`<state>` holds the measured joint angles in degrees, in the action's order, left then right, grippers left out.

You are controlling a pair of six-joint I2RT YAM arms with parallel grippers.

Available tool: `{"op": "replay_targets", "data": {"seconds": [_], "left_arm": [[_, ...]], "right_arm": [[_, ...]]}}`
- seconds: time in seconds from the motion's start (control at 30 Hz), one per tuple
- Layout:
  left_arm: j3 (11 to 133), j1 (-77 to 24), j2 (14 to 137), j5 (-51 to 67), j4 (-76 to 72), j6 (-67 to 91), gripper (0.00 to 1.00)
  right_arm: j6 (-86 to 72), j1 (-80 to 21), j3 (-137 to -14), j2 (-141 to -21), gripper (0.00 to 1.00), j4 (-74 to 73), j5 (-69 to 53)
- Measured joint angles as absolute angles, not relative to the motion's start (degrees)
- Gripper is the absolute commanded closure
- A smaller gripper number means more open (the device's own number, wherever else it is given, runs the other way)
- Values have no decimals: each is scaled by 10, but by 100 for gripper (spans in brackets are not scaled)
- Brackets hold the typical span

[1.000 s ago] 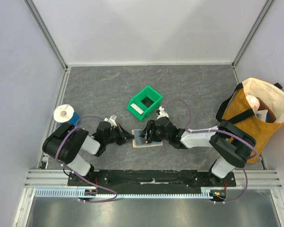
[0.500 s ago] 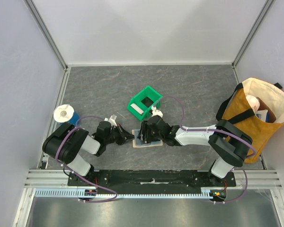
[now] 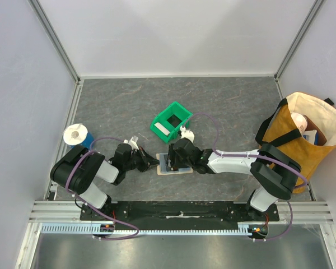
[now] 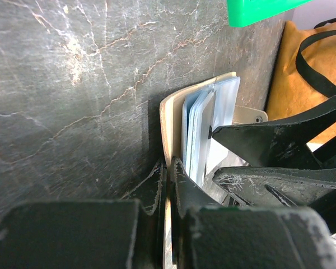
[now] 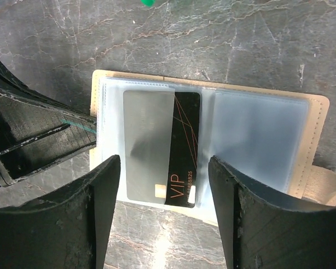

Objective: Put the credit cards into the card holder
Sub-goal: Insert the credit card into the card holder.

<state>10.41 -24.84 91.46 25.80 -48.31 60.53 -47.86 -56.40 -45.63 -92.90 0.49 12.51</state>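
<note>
Right gripper moved further over card holder, spread, empty. Left gripper pinches holder edge. Dark card looks half-sleeved: push home.

Tight around the card holder, open beyond
Left pincer and right pincer crowd it; green bin stands just behind; far worktop gives passage.

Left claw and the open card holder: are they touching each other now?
Touching. In the left wrist view the left claw is shut on the tan cover edge of the card holder, which runs in between its closed jaws.
</note>
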Motion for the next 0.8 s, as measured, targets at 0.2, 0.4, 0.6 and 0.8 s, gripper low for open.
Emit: {"op": "replay_targets", "data": {"seconds": [0.2, 0.4, 0.6, 0.8], "left_arm": [[104, -248, 915, 258, -483, 605, 98], [104, -248, 915, 258, -483, 605, 98], [104, -248, 915, 258, -483, 605, 98], [104, -248, 915, 258, -483, 605, 98]], "right_arm": [[-469, -561, -455, -931, 33, 18, 92], [-468, -560, -444, -937, 36, 56, 50], [-468, -560, -426, -927, 42, 93, 40], [-466, -558, -416, -924, 42, 113, 32]]}}
